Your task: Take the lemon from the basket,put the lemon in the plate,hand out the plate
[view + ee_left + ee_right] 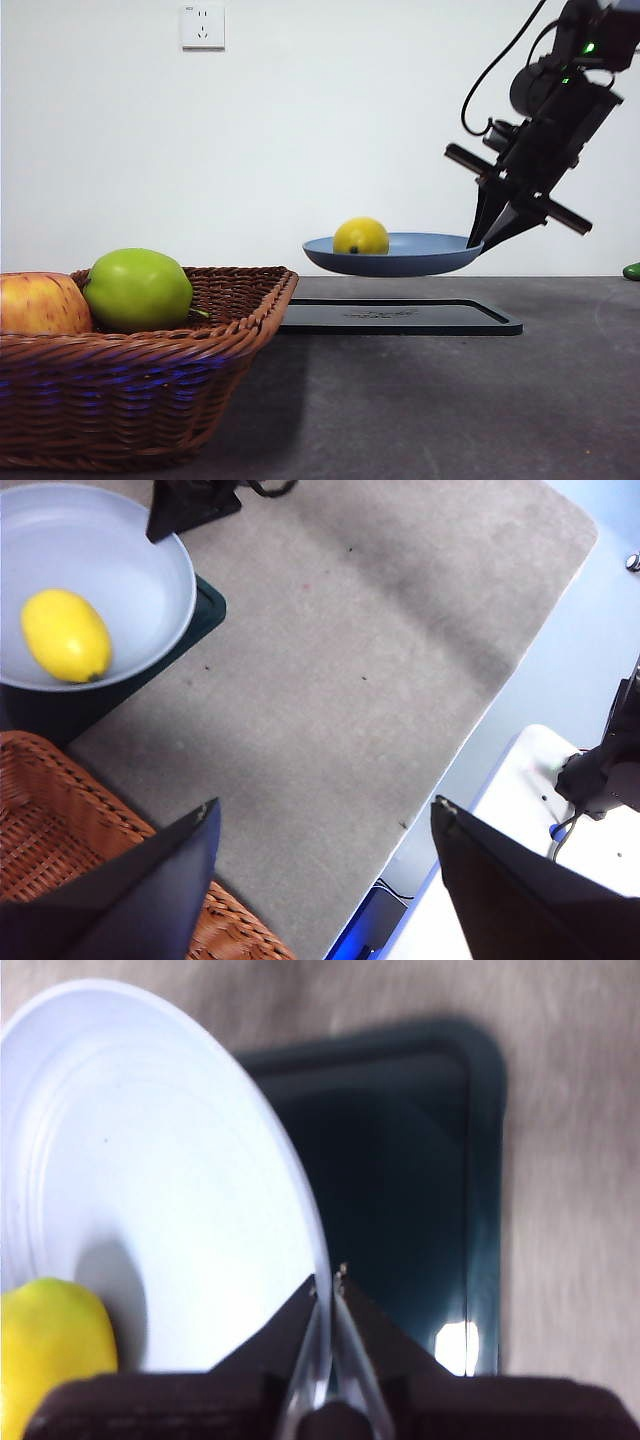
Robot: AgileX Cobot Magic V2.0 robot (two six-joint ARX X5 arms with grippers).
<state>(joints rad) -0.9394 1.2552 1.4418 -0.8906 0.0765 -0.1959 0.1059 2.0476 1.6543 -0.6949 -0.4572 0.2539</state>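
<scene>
The yellow lemon (361, 236) lies in the light-blue plate (430, 255), which hangs in the air above the flat black tray (400, 317). My right gripper (478, 242) is shut on the plate's rim (322, 1290) and holds it level. The lemon also shows in the right wrist view (50, 1345) and in the left wrist view (66, 635), inside the plate (130, 570). My left gripper (325, 825) is open and empty, high above the brown wicker basket (60, 820). The basket (200, 350) stands at the front left.
A green apple (138, 290) and a red-yellow apple (40, 303) lie in the basket. A small green thing (631, 271) sits at the table's right edge. The grey table mat (380, 660) ends near a white surface (560, 820).
</scene>
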